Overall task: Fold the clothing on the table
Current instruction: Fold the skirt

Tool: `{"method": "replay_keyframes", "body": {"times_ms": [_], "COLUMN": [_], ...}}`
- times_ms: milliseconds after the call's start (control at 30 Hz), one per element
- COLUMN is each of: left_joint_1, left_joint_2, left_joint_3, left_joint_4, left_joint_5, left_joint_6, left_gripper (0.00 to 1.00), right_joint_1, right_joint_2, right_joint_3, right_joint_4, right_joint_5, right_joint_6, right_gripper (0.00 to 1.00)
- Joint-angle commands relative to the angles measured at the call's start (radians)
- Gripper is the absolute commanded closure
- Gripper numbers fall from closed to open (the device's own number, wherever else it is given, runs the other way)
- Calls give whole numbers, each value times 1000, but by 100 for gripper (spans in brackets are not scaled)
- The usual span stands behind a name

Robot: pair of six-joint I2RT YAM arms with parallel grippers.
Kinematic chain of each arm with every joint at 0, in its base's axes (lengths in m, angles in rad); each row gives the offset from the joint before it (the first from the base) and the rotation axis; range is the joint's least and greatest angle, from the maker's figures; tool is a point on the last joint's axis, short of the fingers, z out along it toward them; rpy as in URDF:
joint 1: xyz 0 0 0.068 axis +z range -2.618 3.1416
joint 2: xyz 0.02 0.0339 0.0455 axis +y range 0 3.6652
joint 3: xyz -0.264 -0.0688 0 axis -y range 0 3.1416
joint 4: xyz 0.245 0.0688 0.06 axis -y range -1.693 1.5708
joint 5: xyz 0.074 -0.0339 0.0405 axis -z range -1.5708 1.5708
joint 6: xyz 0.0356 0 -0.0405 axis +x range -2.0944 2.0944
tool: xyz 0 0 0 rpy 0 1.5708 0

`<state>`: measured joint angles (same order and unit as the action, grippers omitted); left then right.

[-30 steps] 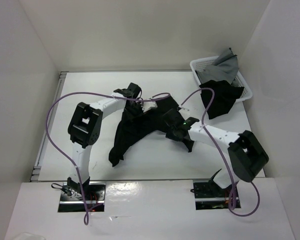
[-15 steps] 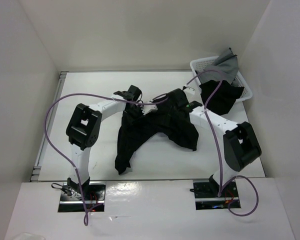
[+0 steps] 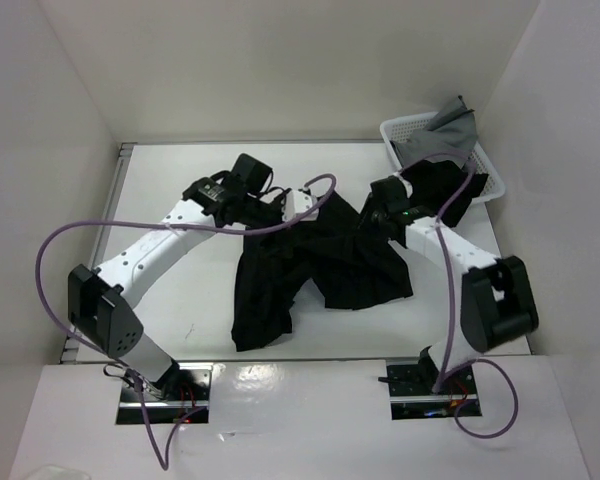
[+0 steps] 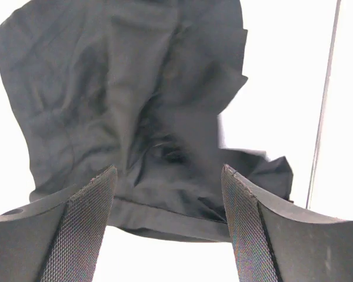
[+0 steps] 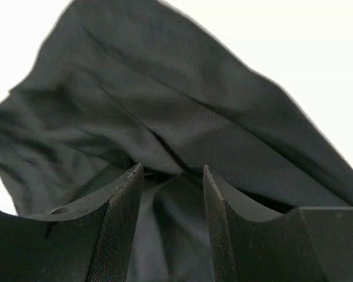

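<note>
One black skirt [image 3: 325,265], top hidden under left claw [image 4: 169,171], right claw [image 5: 172,169], both parted

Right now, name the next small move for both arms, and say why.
Probably lift the left end effector straight up, clear of the skirt, and close the right end effector on it. The left stands open with nothing gripped, the right is closing on the skirt, and the skirt lies bunched and creased on the table, not flat, so a fresh grasp at its edges looks needed.
</note>
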<state>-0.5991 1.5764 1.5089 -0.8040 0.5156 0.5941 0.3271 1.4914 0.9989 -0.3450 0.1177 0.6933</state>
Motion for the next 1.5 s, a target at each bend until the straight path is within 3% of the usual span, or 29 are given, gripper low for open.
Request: {"method": "replay_keyframes", "body": {"times_ms": [0, 100, 167, 233, 367, 533, 767, 833, 867, 900, 1100, 1167, 1267, 1400, 1467], "left_joint_1": [96, 119, 110, 78, 55, -22, -96, -96, -105, -105, -105, -105, -91, -32, -31], "left_joint_2": [103, 155, 166, 175, 175, 104, -114, -189, -209, -225, -257, -237, -136, 26, 69], "left_joint_3": [-65, -110, -134, -173, -243, -349, -530, -544, -558, -567, -534, -488, -400, -371, -349], "left_joint_4": [41, 153, 211, 235, 235, 175, 120, 60, 36, -3, 24, 95, 155, 267, 325], "left_joint_5": [-18, -129, -196, -232, -241, -187, -333, -324, -307, -289, -298, -331, -391, -443, -454], "left_joint_6": [-92, -161, -180, -189, -189, -139, -82, -48, -34, -22, -45, -95, -131, -151, -160], "left_gripper": [21, 21, 21, 21, 21, 21, 21, 21, 21, 21, 20, 20, 20, 20, 20], "right_joint_1": [7, 7, 7, 7, 29, 29, 38, 38, 38, 50, 81, 90, 110, 208, 254], "right_joint_2": [128, 185, 185, 101, -99, -209, -296, -344, -365, -406, -470, -482, -421, -217, -96], "right_joint_3": [64, 76, 34, -60, -227, -263, -304, -313, -313, -313, -275, -255, -243, -183, -151], "right_joint_4": [67, 67, 67, 87, 54, -76, -140, -167, -201, -201, -252, -204, -99, 10, 64], "right_joint_5": [-108, -156, -193, -226, -201, -171, -151, -151, -151, -151, -193, -193, -246, -234, -234], "right_joint_6": [-43, -64, -64, -64, -3, 35, 77, 66, 66, 66, 106, 94, 94, 84, 84], "right_gripper": [49, 53, 71, 86, 100, 100, 100, 92, 78, 72, 50, 50, 62, 87, 95]}}
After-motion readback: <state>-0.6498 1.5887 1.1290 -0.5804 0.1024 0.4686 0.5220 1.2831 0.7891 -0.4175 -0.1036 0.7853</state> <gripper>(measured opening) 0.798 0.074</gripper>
